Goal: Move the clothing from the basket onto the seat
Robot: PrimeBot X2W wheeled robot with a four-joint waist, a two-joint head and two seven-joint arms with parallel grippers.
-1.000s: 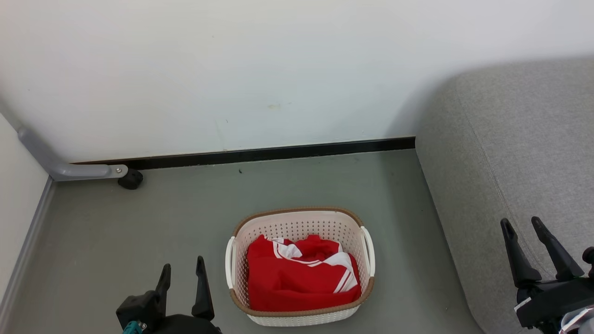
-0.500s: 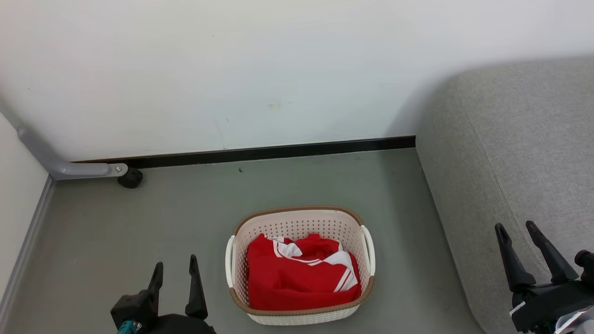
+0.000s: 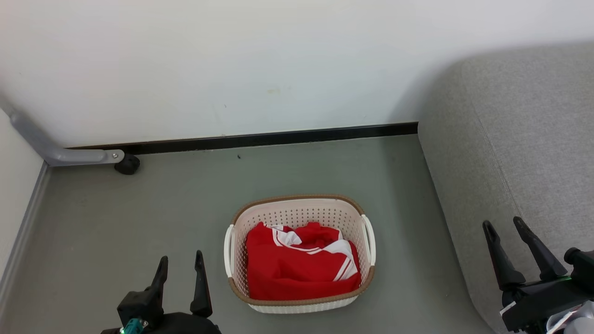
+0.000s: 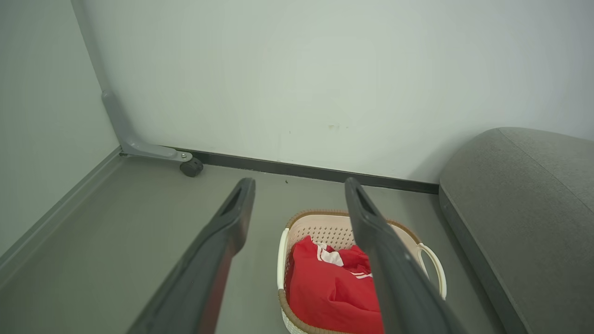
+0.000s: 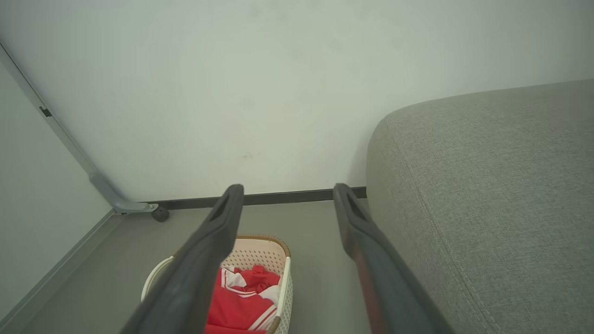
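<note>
Clothing, red with white stripes, lies inside the basket at the lower middle. None is on the grey seat at the right. The left gripper and right gripper sit at the bottom corners, fingers apart, holding nothing. Everything is left to do.

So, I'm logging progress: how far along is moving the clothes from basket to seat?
Done: nothing yet. The bright red fabric clothing with white stripes lies bunched in the cream-white perforated plastic basket. In hand: nothing; the left pincer and right pincer are open and empty. Left: grasp the clothing, lift it out, lay it on the light-grey upholstered seat.
</note>
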